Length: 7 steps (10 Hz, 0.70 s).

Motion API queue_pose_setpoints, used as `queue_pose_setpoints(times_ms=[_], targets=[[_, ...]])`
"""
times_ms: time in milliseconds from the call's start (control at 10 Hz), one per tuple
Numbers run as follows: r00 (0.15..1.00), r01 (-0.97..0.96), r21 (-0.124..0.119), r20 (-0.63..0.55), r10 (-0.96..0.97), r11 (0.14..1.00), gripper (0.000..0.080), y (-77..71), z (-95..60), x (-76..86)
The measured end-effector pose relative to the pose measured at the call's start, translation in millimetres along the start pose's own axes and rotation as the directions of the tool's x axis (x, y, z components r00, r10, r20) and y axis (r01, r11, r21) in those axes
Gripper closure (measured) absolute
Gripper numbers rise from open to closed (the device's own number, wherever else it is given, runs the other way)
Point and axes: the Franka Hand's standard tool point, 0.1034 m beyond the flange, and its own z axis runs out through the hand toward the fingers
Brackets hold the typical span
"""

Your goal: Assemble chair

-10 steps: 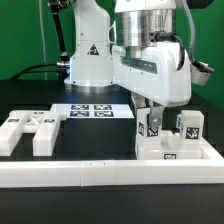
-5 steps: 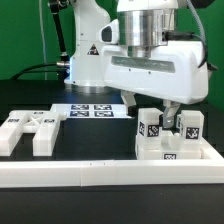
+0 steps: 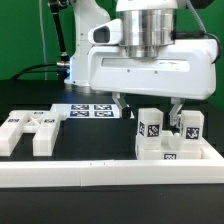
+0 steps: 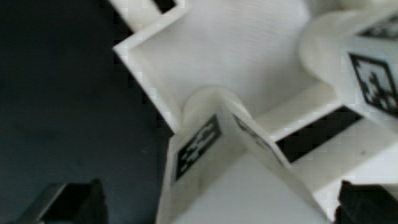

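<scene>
The chair's partly joined piece stands at the exterior view's right: a white slab base [image 3: 172, 152] with two upright tagged posts, one nearer the middle [image 3: 150, 128] and one at the right [image 3: 190, 127]. My gripper [image 3: 149, 106] is open just above the nearer post, with one finger on each side of it and nothing held. In the wrist view the gripper [image 4: 226, 203] straddles that tagged post [image 4: 217, 150] without touching it, and the slab [image 4: 205, 50] lies beyond. One more white chair part lies at the left.
The long white border rail [image 3: 100, 175] runs along the front and turns up at the right end. The marker board [image 3: 95, 110] lies behind the parts, in front of the robot base [image 3: 88, 55]. Black table lies between the two pieces.
The wrist has turned about its vertical axis, so the gripper's broad side now faces the exterior camera. The fingers now stand spread on both sides of the nearer post.
</scene>
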Motion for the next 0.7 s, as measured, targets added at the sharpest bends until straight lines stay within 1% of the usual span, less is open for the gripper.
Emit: queue_pose_setpoints(times_ms=[100, 200, 300, 500, 700], targets=[[0.996, 0.086, -0.003, -0.001, -0.086, 0.996, 0.0151, -0.3, 0.1, -0.4], [0.992, 0.126, -0.003, -0.001, -0.126, 0.992, 0.0151, -0.6, 0.0, -0.4], [0.972, 0.236, -0.011, -0.002, -0.236, 0.972, 0.0151, 0.0, -0.2, 0.0], [0.920, 0.391, -0.019, -0.002, -0.391, 0.920, 0.0151, 1.1, -0.2, 0.9], [0.882, 0.471, -0.021, 0.000, -0.471, 0.882, 0.0151, 2.9, -0.3, 2.1]])
